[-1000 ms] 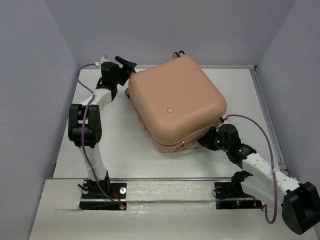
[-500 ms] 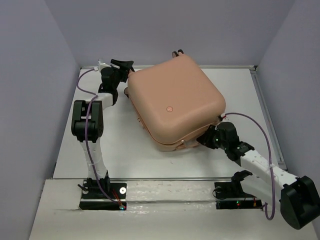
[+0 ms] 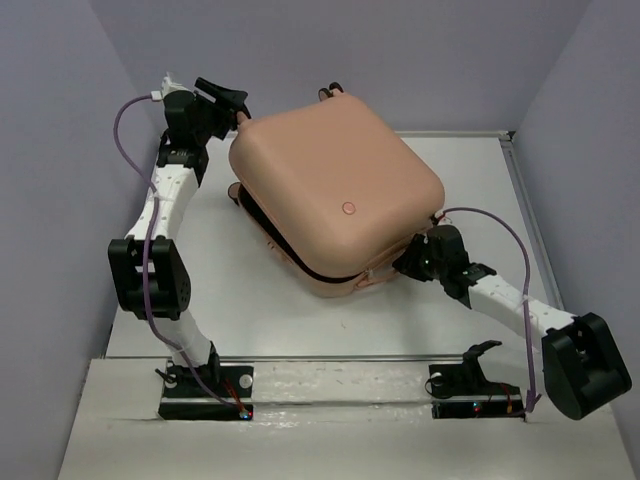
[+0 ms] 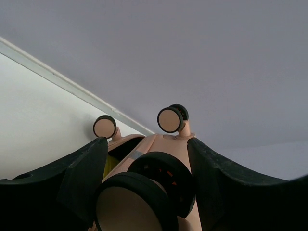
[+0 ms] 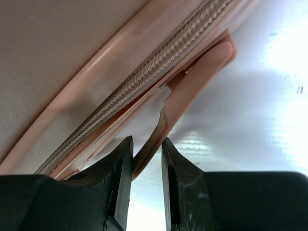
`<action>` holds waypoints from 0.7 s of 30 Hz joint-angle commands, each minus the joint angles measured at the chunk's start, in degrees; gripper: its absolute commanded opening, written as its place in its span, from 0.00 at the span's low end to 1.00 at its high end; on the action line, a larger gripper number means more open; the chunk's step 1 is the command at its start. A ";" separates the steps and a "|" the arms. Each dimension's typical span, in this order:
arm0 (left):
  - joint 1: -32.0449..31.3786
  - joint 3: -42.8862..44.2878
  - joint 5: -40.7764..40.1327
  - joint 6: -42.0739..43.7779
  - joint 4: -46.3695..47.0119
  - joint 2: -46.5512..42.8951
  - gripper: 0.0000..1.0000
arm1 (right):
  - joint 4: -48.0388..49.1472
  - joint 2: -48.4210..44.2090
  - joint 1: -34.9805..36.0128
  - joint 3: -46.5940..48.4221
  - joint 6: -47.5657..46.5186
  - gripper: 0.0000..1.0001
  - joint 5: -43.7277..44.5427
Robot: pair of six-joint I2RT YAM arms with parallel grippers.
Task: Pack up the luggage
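The salmon-pink luggage (image 3: pixel 340 200) lies flat mid-table, its lid raised at the left so a dark gap shows. My left gripper (image 3: pixel 233 108) is at its far left corner. In the left wrist view this gripper (image 4: pixel 147 149) is shut on a caster wheel (image 4: pixel 144 192); something yellow (image 4: pixel 110 163) shows inside the gap. My right gripper (image 3: pixel 406 262) is at the near right corner. In the right wrist view its jaws (image 5: pixel 147 142) stand a narrow gap apart around the pink carry handle (image 5: pixel 192 82), which is held between both fingers, beside the zipper (image 5: pixel 144 72).
Grey walls close in the table (image 3: pixel 230 290) at the back and both sides, and the left arm is close to the back left corner. Two more caster wheels (image 4: pixel 169 119) stick up at the luggage's far edge. A raised rail (image 3: pixel 530 220) runs along the table's right side.
My left arm has risen and swung back-left with the wheel, lifting the lid and opening a gap at the left. The luggage has shifted left. My right gripper has followed its corner slightly.
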 commanded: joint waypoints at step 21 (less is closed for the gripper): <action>13.12 -29.44 12.65 -0.64 12.78 -14.71 0.06 | -3.29 -6.31 1.17 7.48 -14.39 0.49 -9.36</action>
